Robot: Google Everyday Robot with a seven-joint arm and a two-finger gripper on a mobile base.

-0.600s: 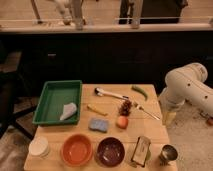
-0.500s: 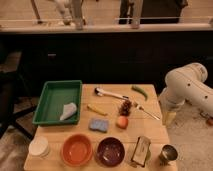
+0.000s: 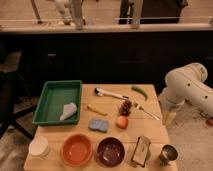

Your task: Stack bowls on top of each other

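Two bowls sit side by side at the table's (image 3: 152, 131) near edge: orange bowl (image 3: 76, 149) at seven o'clock, purple bowl (image 3: 110, 150) at six. They look hard, light, slippery; pinch a rim. Gripper (image 3: 170, 118) hangs at three o'clock; open or closed, I cannot tell.

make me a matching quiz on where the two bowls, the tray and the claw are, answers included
Things:
1. orange bowl
2. maroon bowl
3. tray
4. claw

Places:
a. beside the right edge of the table
b. front, next to the white cups
c. back left
d. front middle

Pairs: 1-b, 2-d, 3-c, 4-a
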